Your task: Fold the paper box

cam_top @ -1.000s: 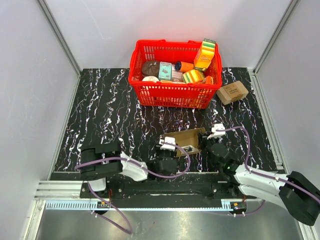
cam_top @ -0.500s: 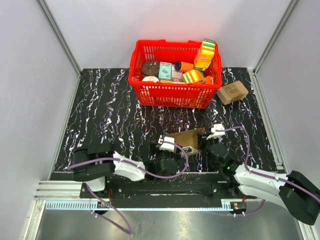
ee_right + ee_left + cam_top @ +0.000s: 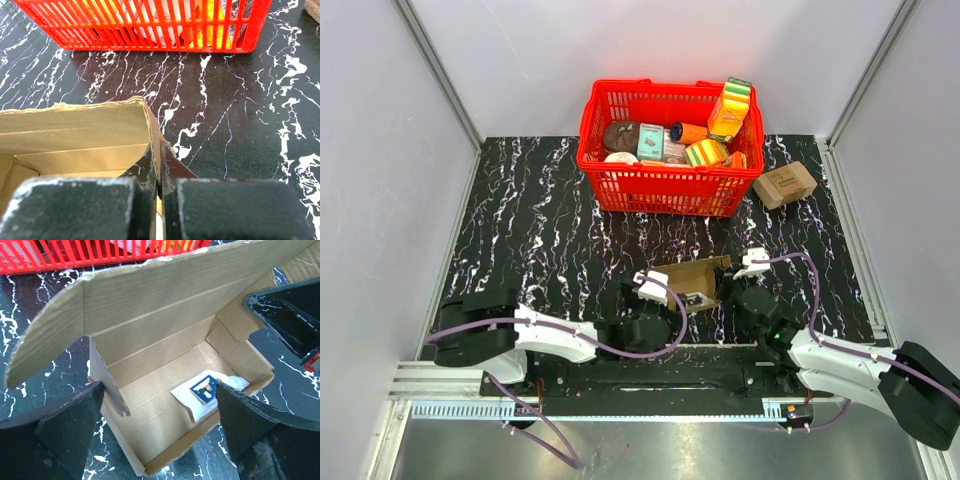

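Your left gripper gapes, holding nothing, over the paper box, which holds a white packet. Your right gripper pinches its wall. The red basket holds groceries.

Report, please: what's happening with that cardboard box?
Left tool open, facing brown cardboard paper box. Right tool shut on its side wall. White printed packet lying inside.

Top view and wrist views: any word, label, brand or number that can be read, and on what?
No text is legible in any view.
Dark print on the small brown carton: too small to read.
Printing on the packs in the red basket: too small to read.
Blue label on the white packet inside the paper box: blurred, no readable words.
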`<state>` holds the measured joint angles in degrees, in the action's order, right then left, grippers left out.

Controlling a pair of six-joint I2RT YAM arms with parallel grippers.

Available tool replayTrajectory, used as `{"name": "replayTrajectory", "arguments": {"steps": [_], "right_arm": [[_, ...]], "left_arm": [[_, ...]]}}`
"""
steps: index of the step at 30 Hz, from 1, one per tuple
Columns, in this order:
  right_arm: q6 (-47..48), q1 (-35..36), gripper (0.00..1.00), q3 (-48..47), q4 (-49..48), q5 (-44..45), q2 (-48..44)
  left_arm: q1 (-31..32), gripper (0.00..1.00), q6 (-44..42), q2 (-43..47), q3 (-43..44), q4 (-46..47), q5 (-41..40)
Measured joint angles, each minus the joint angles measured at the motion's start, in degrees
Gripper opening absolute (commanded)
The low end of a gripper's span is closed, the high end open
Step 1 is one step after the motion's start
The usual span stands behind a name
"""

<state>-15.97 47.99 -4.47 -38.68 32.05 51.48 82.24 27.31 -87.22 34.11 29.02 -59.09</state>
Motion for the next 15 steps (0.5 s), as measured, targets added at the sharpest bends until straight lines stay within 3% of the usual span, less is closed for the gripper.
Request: {"name": "replayTrajectory", "arguments": {"steps": [15], "right_arm": [[0.1, 0.0, 0.01, 0.0, -1.1, 1.2, 1.4]], "left_arm": [[0.0, 0.99, 0.8, 6.8, -1.6, -4.2, 9.8]]}}
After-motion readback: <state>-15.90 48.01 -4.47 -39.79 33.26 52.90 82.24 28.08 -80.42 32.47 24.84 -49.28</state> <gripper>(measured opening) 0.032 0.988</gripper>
